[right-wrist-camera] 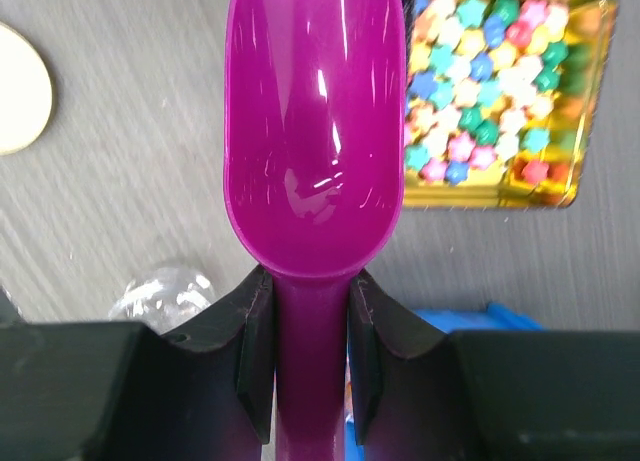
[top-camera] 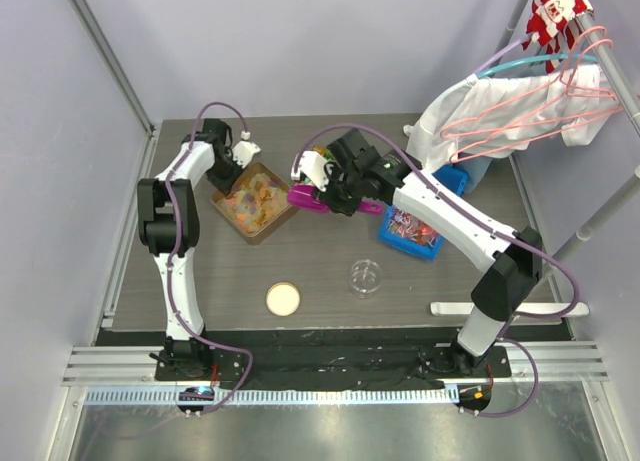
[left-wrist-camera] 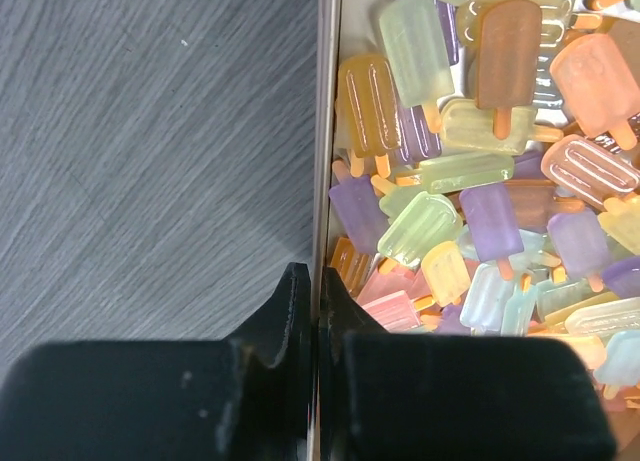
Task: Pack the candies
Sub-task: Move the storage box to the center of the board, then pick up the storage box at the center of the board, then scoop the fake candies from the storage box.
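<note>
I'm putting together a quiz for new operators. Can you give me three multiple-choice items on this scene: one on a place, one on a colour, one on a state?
1. Where is the left gripper?
A. Clamped on the wall of the tray of candies
B. Over the clear dish
C. On the cream lid

2. What colour is the scoop?
A. Green
B. Magenta
C. White

3. What state is the scoop in?
A. Heaped full
B. Lying loose
C. Empty, held by the right gripper

Answers:
1 A: the left wrist view shows its fingers shut on the tray's thin wall.
2 B: both the top and right wrist views show it bright magenta.
3 C: its bowl is bare and its handle sits between the fingers.
</note>
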Robot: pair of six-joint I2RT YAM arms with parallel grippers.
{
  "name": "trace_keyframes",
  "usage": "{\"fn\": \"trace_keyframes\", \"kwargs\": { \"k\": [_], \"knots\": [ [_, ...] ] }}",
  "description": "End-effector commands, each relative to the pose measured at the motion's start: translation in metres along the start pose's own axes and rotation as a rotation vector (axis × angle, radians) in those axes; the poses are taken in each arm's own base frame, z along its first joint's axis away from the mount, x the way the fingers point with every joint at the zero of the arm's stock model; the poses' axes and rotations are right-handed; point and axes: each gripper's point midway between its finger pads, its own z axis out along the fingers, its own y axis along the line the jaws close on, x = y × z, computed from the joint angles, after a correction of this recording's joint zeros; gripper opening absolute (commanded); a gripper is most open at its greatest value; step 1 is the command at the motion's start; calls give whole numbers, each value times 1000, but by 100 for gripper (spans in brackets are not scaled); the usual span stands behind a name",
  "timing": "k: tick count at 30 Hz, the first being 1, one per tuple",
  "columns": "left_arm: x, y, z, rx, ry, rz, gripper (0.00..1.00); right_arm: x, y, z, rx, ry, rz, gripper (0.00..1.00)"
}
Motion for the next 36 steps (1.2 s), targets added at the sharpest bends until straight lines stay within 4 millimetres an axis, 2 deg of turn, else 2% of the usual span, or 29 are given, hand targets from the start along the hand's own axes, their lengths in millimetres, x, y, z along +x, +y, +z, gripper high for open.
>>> {"fn": "trace_keyframes", "kwargs": {
  "k": [1,2,3,4,5,6,7,9,10,11,14,24,30,32,36],
  "knots": [
    [8,-10,14,47,28,7,0,-31,-17,2,63,-17,45,1],
    [8,-12,14,55,24,2,0,-30,-15,15,50,13,46,1],
    [7,-14,12,59,17,-19,0,-27,-14,18,43,48,51,1],
    [6,-15,10,62,10,-34,0,-41,-23,13,66,25,58,1],
    [3,-17,8,70,1,-47,0,-44,-24,15,66,36,57,1],
    [1,-21,6,84,-13,-74,0,-35,-20,29,36,97,60,1],
    [-4,-21,0,84,-34,-86,0,-51,-26,23,52,63,54,1],
    [-10,-27,-6,108,-66,-118,0,-46,-30,38,62,118,52,1],
    [-17,-30,-14,125,-98,-128,0,-54,-35,37,80,104,51,1],
    [-19,-35,-15,146,-109,-138,0,-54,-36,41,83,113,43,1],
    [-27,-39,-26,167,-146,-172,0,-52,-33,57,83,146,10,1],
    [-41,-11,-58,-23,-233,-208,0,-34,-27,102,89,245,-32,1],
    [-41,-6,-65,-60,-242,-201,0,-37,-23,113,80,235,-18,1],
    [-48,-5,-73,-74,-270,-195,0,-36,-22,117,80,238,-15,1],
    [-54,-13,-82,-78,-299,-168,0,-37,-23,123,90,237,-12,1]
  ]
}}
